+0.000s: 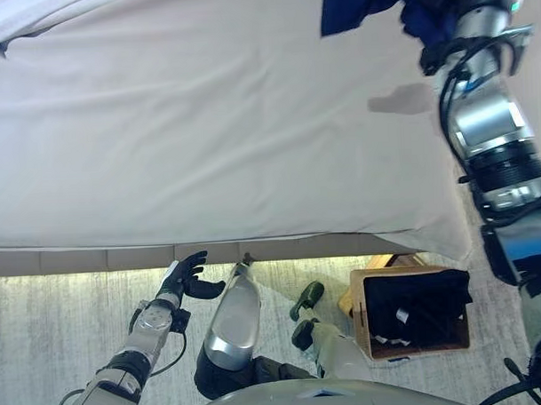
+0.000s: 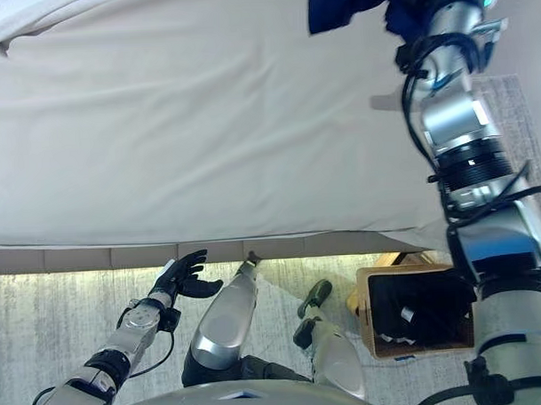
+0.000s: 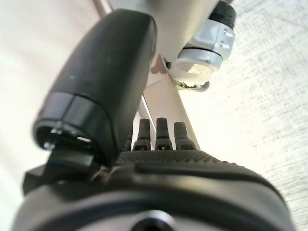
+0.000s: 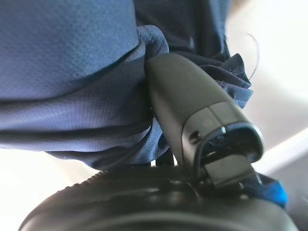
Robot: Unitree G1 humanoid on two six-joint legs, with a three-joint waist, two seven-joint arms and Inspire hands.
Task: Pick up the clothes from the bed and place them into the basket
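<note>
Navy cloth is up off the bed — the garment (image 4: 72, 82) is bunched tight in the right hand (image 4: 192, 120), thumb pressed into the folds and fabric wrapped all round it in the right wrist view. From the head views the right arm reaches far out over the bed's far right corner, and the dark blue garment hangs from the hand there, clear of the pale sheet (image 1: 206, 125); the hand itself is mostly buried in cloth at the top edge.

Down at the near edge of the bed, the left hand (image 1: 186, 278) sits low by the bed frame, over the carpet, fingers spread and relaxed, holding nothing — the left wrist view shows its fingertips (image 3: 161, 130) straight out beside the thumb.

On the floor just off the bed's near right corner stands the basket (image 1: 359, 310), tan-sided with a black liner, some dark cloth lying inside and draped over its rim.
</note>
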